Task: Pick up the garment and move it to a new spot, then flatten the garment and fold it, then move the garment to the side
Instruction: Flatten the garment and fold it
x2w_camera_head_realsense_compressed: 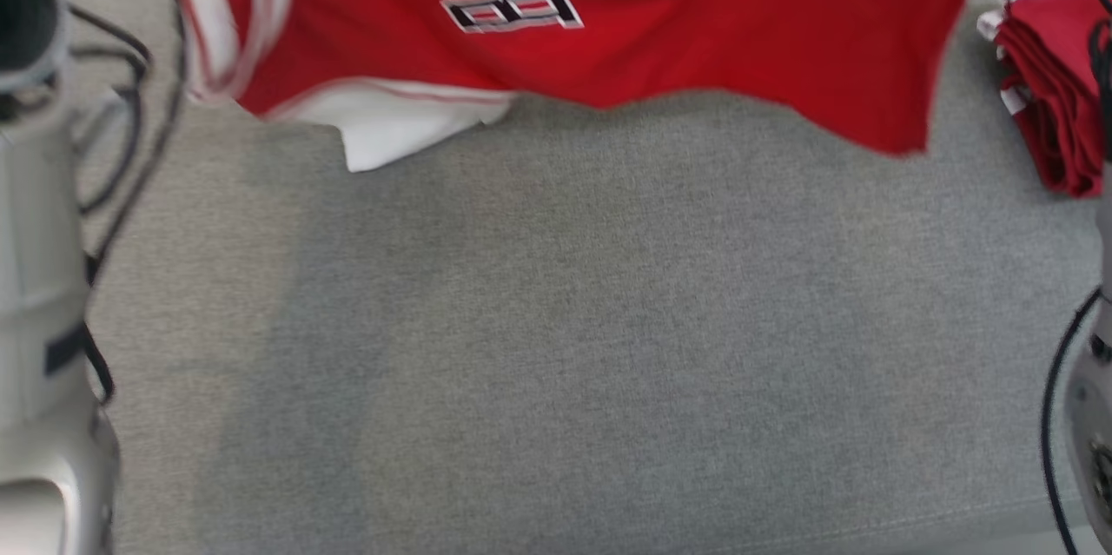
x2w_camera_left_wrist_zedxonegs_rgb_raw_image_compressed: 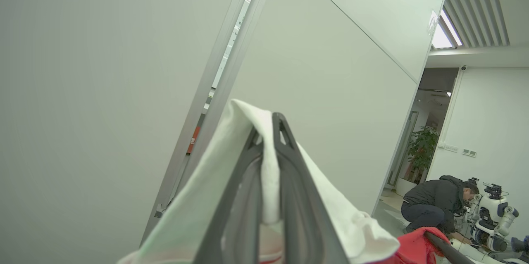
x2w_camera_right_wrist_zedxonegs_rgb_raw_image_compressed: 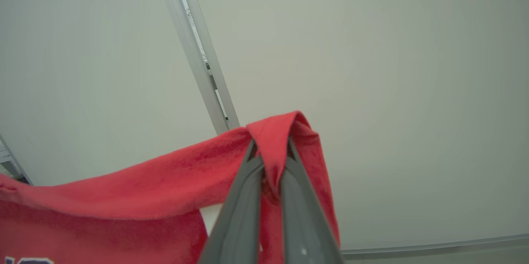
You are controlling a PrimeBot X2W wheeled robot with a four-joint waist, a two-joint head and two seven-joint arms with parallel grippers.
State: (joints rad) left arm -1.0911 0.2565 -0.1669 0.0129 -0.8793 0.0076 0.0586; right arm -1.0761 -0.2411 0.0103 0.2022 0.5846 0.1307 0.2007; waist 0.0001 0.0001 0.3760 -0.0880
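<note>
Two end effectors share one load, each shut on an upper corner of the garment.

Head view. The red garment (x2w_camera_head_realsense_compressed: 660, 34) hangs across the 12 o'clock edge, its long axis running from 9 to 3 o'clock, lettering sideways and a white flap showing at its 8 o'clock corner. Bare grey desk (x2w_camera_head_realsense_compressed: 591, 320) spreads from the hem toward 6 o'clock; whether the hem touches it cannot be told through the blur. The pale left forearm (x2w_camera_head_realsense_compressed: 39, 277) stands at 9 o'clock and the right forearm (x2w_camera_head_realsense_compressed: 1090, 416) at 4 o'clock, well apart. A stack of folded red clothes (x2w_camera_head_realsense_compressed: 1055, 95) lies at 2 o'clock, just beside the hanging edge.

Left wrist view. The left end effector (x2w_camera_left_wrist_zedxonegs_rgb_raw_image_compressed: 268, 132) points up at a pale wall, its fingers pressed together on a fold of white cloth (x2w_camera_left_wrist_zedxonegs_rgb_raw_image_compressed: 231, 132) that drapes over both tips. Red cloth trails off toward 4 o'clock, where a person (x2w_camera_left_wrist_zedxonegs_rgb_raw_image_compressed: 438, 202) crouches far off.

Right wrist view. The right end effector (x2w_camera_right_wrist_zedxonegs_rgb_raw_image_compressed: 270, 152) is likewise raised and closed, pinching a red fold; the garment's body (x2w_camera_right_wrist_zedxonegs_rgb_raw_image_compressed: 124, 198) stretches away toward 8 o'clock, that is, toward the other arm.

Judgement: neither arm is nearer, as both hold the cloth. The coming lay-down turns on keeping it spread and lowering it toward the open desk at 6 o'clock.
</note>
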